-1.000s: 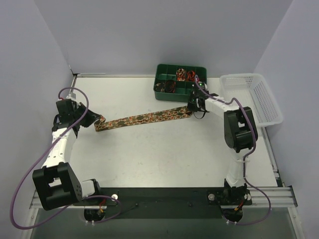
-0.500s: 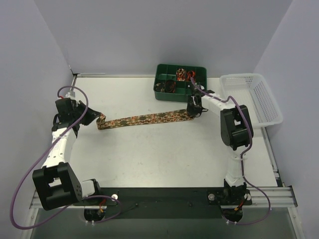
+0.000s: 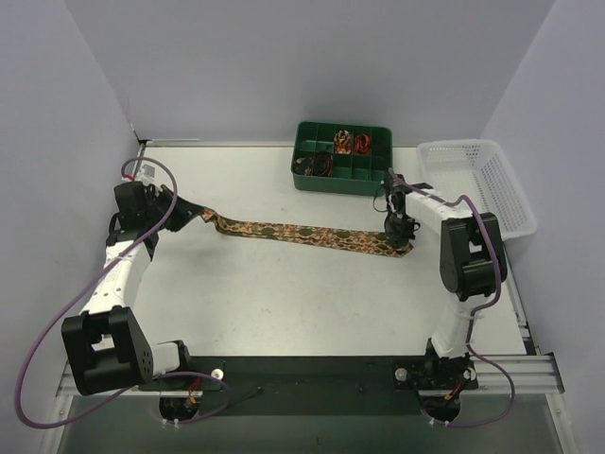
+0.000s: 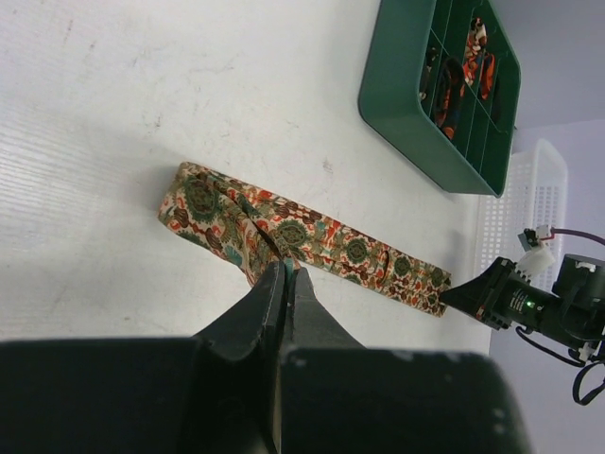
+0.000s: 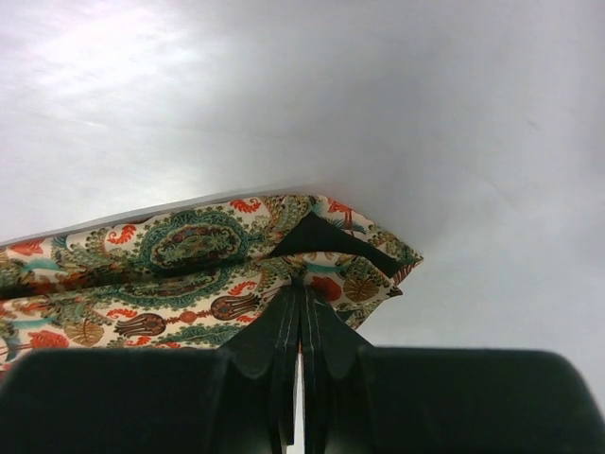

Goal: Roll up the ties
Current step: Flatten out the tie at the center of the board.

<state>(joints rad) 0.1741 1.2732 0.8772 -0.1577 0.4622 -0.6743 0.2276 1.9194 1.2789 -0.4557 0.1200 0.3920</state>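
Tie [image 3: 302, 233] is clamped by the closed left fingers [image 4: 263, 307] near one end and by the closed right fingers [image 5: 282, 333] at its pointed end. It stretches along the counter [image 3: 284, 293] just in front of the green box [image 3: 331, 185].

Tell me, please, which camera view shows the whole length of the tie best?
The top external view: the tie runs whole from the left gripper to the right gripper. The left wrist view shows it foreshortened; the right wrist view shows only one pinched end.
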